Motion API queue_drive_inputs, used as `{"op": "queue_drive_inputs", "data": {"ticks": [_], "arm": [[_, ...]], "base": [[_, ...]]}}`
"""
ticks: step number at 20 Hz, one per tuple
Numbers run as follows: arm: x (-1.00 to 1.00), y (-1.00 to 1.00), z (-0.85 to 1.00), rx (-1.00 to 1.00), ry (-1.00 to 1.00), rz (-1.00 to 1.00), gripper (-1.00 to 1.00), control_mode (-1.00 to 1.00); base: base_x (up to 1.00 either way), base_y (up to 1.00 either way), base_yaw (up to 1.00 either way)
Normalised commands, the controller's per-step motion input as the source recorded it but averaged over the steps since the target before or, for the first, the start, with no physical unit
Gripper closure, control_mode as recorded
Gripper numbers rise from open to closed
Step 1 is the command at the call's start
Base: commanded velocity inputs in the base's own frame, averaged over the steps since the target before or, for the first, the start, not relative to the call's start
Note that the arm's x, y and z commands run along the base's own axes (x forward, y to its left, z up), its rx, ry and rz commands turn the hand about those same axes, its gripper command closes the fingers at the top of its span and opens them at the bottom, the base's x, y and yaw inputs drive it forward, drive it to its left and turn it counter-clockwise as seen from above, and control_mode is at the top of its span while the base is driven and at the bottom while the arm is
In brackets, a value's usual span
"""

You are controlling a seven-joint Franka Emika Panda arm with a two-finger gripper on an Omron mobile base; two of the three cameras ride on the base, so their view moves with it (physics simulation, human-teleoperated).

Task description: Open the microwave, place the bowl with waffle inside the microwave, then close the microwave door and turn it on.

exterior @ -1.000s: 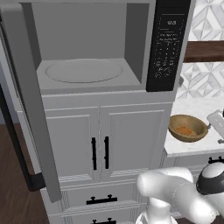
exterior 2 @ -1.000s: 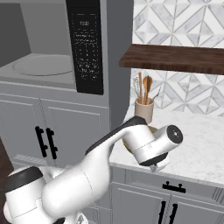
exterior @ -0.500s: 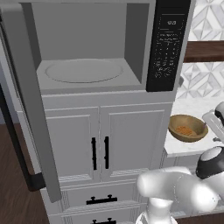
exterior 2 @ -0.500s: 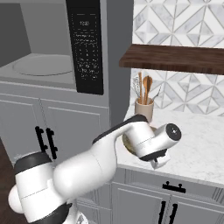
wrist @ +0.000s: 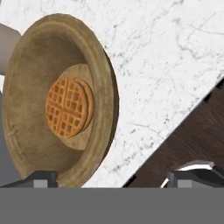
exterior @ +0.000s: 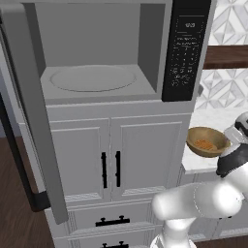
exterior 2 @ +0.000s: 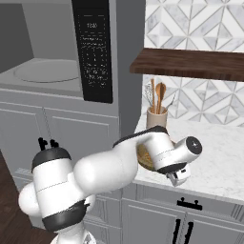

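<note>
The microwave (exterior: 92, 63) stands with its cavity showing, turntable plate (exterior: 92, 78) bare, keypad panel (exterior: 186, 48) on its right. The microwave door (exterior: 34, 111) is swung wide open to the left, its black bar handle (exterior: 14, 145) toward me. The bowl with waffle (exterior: 207, 142) rests on the white marble counter (exterior: 213, 118) right of the microwave. In the hand view the bowl (wrist: 39, 78) lies close ahead with the waffle (wrist: 68, 107) in it. My gripper (wrist: 116, 178) is open just above the counter, its left fingertip (wrist: 41, 178) by the bowl's rim, and nothing is held.
White panelled cabinet doors (exterior: 111, 160) with short black handles sit under the microwave, drawers below. A utensil crock (exterior 2: 156, 116) stands behind the bowl under a dark wooden shelf (exterior 2: 190, 64). The counter's front edge (wrist: 175, 131) runs close beside the bowl, with dark floor beyond it.
My wrist has risen beside the counter and the hand has turned toward the bowl. The bowl, microwave and door have not moved. The jaws stay wide.
</note>
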Motion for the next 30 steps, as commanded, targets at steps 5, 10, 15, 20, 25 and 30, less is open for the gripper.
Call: {"op": "queue_drive_inputs", "data": {"ticks": [5,10,15,20,25,30], "arm": [[0.21,-0.26,-0.20,0.02,0.01,0.00,-1.00,-1.00],[0.23,-0.03,-0.14,0.01,0.00,0.00,-1.00,-1.00],[0.32,0.00,-0.16,0.00,0.00,0.01,-1.00,-1.00],[0.19,0.00,-0.36,0.00,0.00,0.00,-1.00,-1.00],[0.17,0.01,-0.32,0.00,0.00,0.00,-1.00,-1.00],[0.06,0.20,-0.23,-0.03,0.00,0.00,1.00,-1.00]], "base": [[0.00,0.00,0.00],[0.00,0.00,0.00],[0.00,0.00,0.00],[0.00,0.00,0.00],[0.00,0.00,0.00],[0.00,0.00,0.00]]}}
